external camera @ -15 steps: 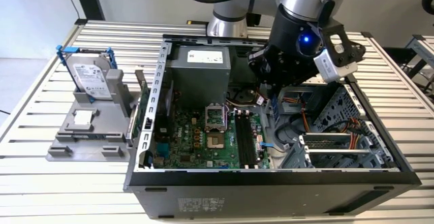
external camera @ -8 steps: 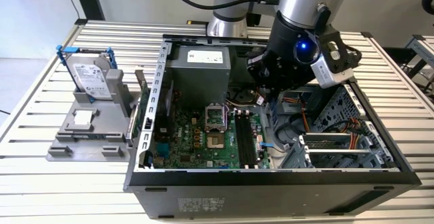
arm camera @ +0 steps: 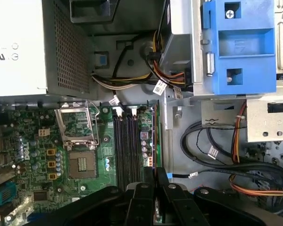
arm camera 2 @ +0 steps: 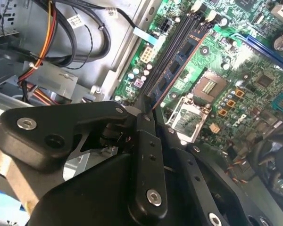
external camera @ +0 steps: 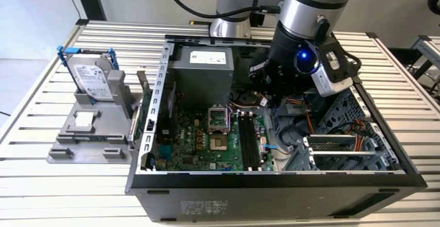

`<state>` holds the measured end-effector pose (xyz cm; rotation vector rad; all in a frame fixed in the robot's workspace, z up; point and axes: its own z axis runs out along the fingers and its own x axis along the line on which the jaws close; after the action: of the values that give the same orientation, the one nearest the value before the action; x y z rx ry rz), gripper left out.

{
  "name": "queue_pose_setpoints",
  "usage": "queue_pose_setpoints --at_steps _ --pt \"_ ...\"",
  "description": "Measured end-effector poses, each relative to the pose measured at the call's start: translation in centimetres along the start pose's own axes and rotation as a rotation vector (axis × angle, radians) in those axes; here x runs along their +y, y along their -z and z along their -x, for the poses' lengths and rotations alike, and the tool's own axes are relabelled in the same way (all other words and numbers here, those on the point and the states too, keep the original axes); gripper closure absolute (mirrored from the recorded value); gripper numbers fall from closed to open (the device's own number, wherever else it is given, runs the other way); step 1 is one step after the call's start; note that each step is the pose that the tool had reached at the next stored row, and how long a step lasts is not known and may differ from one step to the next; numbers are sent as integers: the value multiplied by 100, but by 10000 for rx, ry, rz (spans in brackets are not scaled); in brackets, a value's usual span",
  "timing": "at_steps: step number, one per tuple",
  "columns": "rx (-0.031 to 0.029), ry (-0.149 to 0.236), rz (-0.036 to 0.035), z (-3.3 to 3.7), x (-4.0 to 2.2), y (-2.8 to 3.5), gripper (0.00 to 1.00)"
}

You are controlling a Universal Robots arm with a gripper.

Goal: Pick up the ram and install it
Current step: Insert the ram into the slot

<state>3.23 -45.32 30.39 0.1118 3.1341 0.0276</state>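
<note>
1. A slatted white metal table point(external camera: 41, 108) carries an open grey computer case point(external camera: 275, 196); pale walls stand behind it, and the silver-and-black robot arm point(external camera: 312, 11) reaches down into the case from above.

2. The gripper point(arm camera: 153, 176), matt black with bright screw heads on its links, hangs inside the case with its two fingers drawn almost together. In the second wrist view a thin blue strip, the ram point(arm camera 2: 177, 63), runs from between the fingertips up along the memory slots point(arm camera 2: 181, 35); the gripper appears to hold it by its edge, though the contact itself is hard to make out.

3. Directly beneath the gripper lies the glossy green motherboard point(arm camera: 33, 155), studded with small cylindrical capacitors, a square metal-framed processor socket point(arm camera: 82, 165) and long black slots.

4. Beyond the fingertips sits a perforated grey power supply point(arm camera: 19, 47) with bundled black, yellow and orange cables point(arm camera: 236, 141) beside it, and a blue plastic drive bracket point(arm camera: 240, 47).

5. Outside the case, well away from the gripper, a silver hard drive point(external camera: 92, 77) in a blue frame stands upright on a grey plastic stand point(external camera: 89, 134).

6. White labels show on the power supply and drive; their print cannot be made out.
</note>
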Motion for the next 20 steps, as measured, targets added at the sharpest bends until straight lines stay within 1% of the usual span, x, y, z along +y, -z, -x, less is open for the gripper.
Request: queue_pose_setpoints --at_steps 3,7,10,12,20 --pt "1 31 0 0 -1 -54 100" --pt "5 299 1 -1 -4 -129 100" --pt "7 387 2 -7 -9 -184 100" --pt "7 391 -2 -18 -11 -220 100" --pt "6 390 -34 -25 -19 -356 100"
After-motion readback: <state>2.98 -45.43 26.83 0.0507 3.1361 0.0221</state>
